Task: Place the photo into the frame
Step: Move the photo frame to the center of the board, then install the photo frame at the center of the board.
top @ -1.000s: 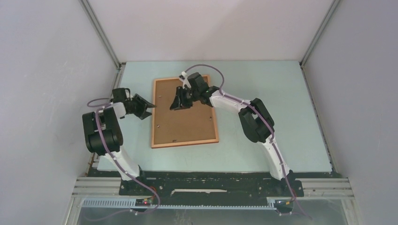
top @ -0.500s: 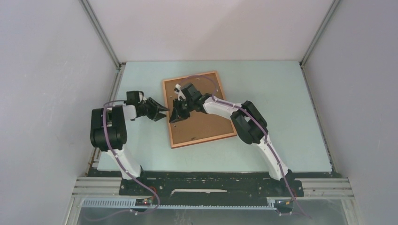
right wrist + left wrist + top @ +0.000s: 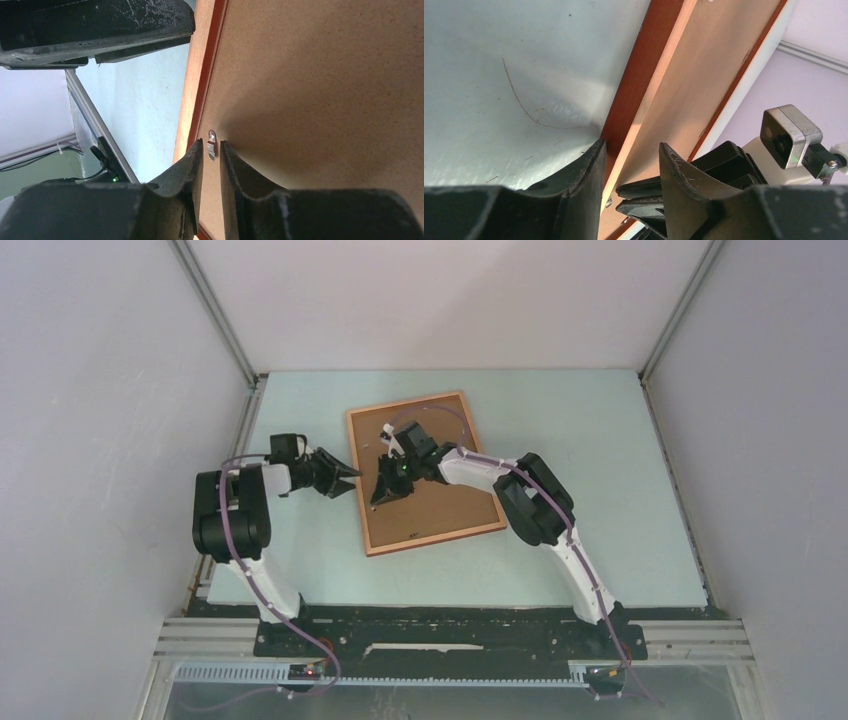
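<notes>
The frame (image 3: 435,542) lies face down and skewed on the table, its brown backing board (image 3: 440,510) up. The photo is not in view. My right gripper (image 3: 380,498) rests on the board by the frame's left rail. In the right wrist view its fingers (image 3: 211,144) are nearly together around a small metal clip (image 3: 212,136) beside the red-brown rail (image 3: 200,75). My left gripper (image 3: 345,478) is open just left of that rail. In the left wrist view its jaws (image 3: 630,147) straddle the rail (image 3: 634,75), with the right gripper's fingers (image 3: 649,200) just beyond.
The pale green table (image 3: 600,490) is walled by grey panels on the left, back and right. The two grippers are close together at the frame's left rail. A metal strip runs along the table's left edge (image 3: 82,110).
Since a second ago the frame has turned and slid right with my right gripper on it. My left gripper has moved right with its left rail. Little has moved in the last half second.
</notes>
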